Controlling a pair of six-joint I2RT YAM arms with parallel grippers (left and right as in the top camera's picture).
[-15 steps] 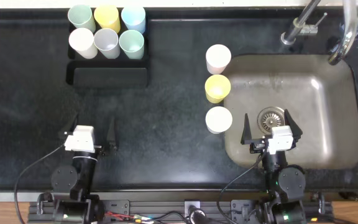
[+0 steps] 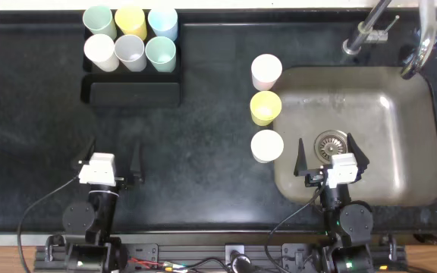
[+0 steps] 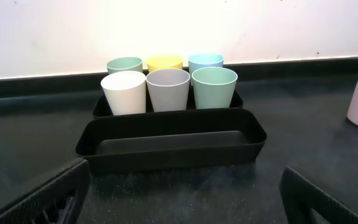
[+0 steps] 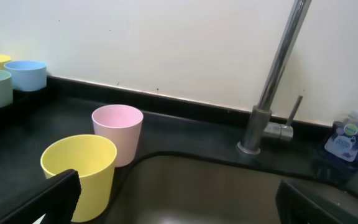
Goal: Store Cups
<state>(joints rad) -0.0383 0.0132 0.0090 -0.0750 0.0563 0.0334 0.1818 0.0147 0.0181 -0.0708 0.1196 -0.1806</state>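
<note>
Black worktop [image 2: 203,174], nothing shifted in half a second. Pink cup [image 2: 266,70], yellow cup [image 2: 265,107] and white cup [image 2: 267,145] loose beside the sink [image 2: 385,106], eleven o'clock of the right pincer [image 2: 326,149]. Tray [image 2: 131,94] at twelve o'clock of the left pincer [image 2: 113,152]. Both spread wide, empty. Storing stalled.

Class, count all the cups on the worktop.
9. Six cups fill the tray's rear section; the pink cup, yellow cup and white cup stand beside the sink.
</note>
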